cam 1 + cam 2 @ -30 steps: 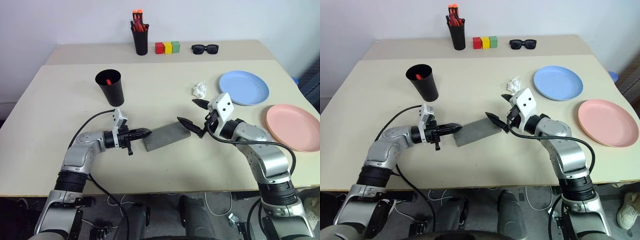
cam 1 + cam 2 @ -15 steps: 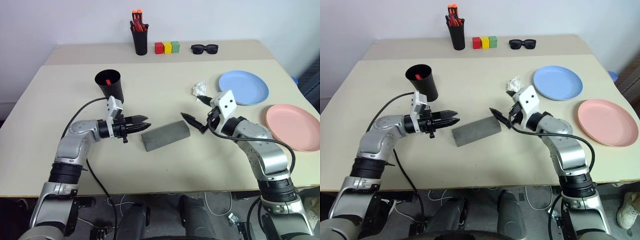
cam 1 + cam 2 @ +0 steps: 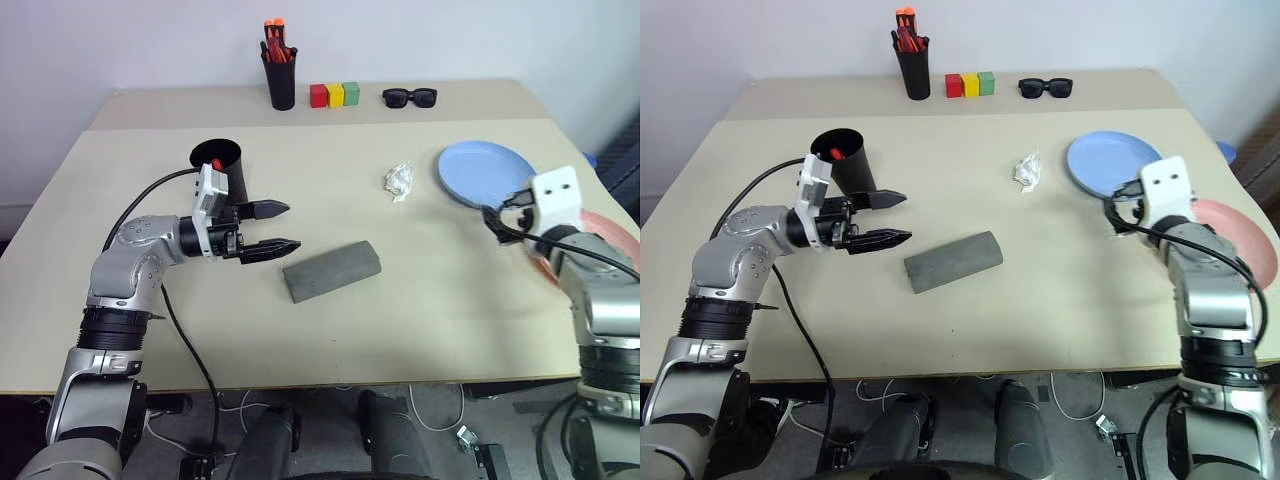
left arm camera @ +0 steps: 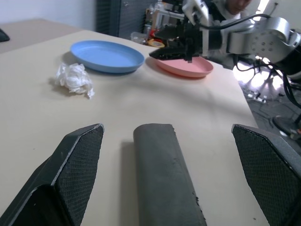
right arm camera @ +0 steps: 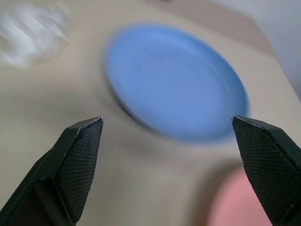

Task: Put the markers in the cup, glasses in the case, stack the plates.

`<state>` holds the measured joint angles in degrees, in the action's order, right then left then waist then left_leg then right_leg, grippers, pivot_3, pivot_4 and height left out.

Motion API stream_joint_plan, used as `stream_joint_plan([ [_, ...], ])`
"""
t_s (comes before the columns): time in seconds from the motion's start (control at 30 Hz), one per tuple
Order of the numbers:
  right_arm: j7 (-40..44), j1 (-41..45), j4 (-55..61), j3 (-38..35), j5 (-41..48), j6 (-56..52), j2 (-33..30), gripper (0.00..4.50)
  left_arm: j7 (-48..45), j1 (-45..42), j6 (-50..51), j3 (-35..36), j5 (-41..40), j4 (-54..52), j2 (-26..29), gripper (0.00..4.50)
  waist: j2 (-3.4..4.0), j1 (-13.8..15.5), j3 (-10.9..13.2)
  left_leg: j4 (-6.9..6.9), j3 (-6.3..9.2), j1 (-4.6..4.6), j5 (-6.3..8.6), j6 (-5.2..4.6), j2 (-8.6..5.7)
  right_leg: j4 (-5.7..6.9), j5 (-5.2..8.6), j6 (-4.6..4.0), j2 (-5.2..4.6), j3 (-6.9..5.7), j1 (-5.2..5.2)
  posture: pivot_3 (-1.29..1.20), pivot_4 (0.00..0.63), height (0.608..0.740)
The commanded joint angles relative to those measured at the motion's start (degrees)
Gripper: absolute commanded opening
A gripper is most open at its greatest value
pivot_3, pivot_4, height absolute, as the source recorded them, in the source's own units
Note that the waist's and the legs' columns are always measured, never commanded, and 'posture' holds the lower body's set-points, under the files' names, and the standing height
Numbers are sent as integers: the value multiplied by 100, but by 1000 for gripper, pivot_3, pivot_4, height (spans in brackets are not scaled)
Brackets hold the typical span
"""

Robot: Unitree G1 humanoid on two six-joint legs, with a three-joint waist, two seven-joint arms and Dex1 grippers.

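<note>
Two plates remain unstacked at frame right; right gripper (image 5: 167,136), jaws apart, should take the salmon pink round plastic plate (image 3: 480,172) by its rim, then lower it squarely onto the light blue one; left gripper (image 3: 278,226) hangs apart beside the closed grey felt case (image 3: 332,270).

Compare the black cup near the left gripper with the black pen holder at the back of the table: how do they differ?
The cup is wider and tapered; the pen holder is narrower and straighter. The cup shows one red marker tip inside; the pen holder is packed with a bunch of orange-capped pens. The cup stands on the front table beside the open left gripper; the pen holder stands by the wall. Both are black and upright.
</note>
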<state>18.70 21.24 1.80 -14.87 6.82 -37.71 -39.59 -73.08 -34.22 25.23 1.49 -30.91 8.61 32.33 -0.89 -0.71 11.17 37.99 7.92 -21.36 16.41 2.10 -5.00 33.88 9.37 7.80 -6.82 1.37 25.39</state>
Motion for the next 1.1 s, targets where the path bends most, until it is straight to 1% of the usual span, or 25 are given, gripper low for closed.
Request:
stream_joint_plan([
  [0.03,-105,-176,32,-177,-158,-356,-227,4500,-57,-112,-137,81,-40,-76,30,4471,0,-8,0,0,-1,1,0,0,0,0,0,0,0,0,-1,0,150,740],
  [0.13,-152,-365,-102,-240,-158,-685,-242,4500,-77,-68,-214,61,-11,-83,25,4471,0,-4,0,0,-1,1,1,-1,1,0,0,0,0,0,-1,0,150,740],
  [0.2,-55,-382,-98,-407,117,-998,-89,4500,-68,-42,-215,58,-13,-102,25,4471,0,-4,0,0,-2,1,0,-1,1,-2,0,1,0,0,-2,0,150,740],
  [0.27,-13,-409,-147,-423,177,-1163,-80,4500,-65,-16,-237,60,2,-116,34,4471,0,-18,0,0,-2,1,0,-1,1,-2,0,0,0,1,-2,0,150,740],
  [0.37,-93,-413,-340,-499,172,-1252,-100,3667,-55,5,-261,57,20,-137,46,4500,0,-8,0,0,-3,1,0,-1,1,-3,0,1,0,1,-2,0,150,740],
  [0.47,-149,-357,-417,-552,175,-1283,-104,2174,-26,24,-279,61,23,-160,49,4500,0,5,0,0,-4,1,0,-1,1,-8,0,1,0,2,-4,0,150,740],
  [0.6,-142,-273,-464,-495,158,-1234,-148,78,6,47,-274,64,16,-187,49,4500,0,-4,0,0,-4,1,0,-1,1,-14,0,1,0,1,-6,0,150,740],
  [0.77,-478,53,-680,-468,-140,-690,-258,22,125,48,-319,112,25,-168,13,4500,0,-5,0,0,-5,1,0,-1,1,-17,0,2,0,1,-7,0,150,740],
  [0.9,-481,699,-987,-257,-235,194,-235,22,298,17,-278,182,-43,-150,-50,4500,2,-25,1,0,-8,1,0,-1,2,-22,-1,2,0,2,-7,0,150,740],
  [1.03,-241,1503,-1862,338,-470,1090,-98,22,446,6,-389,200,3,-132,-115,4500,4,-66,0,-3,-13,3,0,-1,4,-24,-1,2,1,2,-6,0,150,740],
  [1.1,-151,2080,-2626,717,-671,1696,51,22,550,-5,-437,225,6,-141,-165,4500,4,-72,0,-5,-11,4,0,-1,5,-25,-1,2,2,2,-6,0,150,740],
])
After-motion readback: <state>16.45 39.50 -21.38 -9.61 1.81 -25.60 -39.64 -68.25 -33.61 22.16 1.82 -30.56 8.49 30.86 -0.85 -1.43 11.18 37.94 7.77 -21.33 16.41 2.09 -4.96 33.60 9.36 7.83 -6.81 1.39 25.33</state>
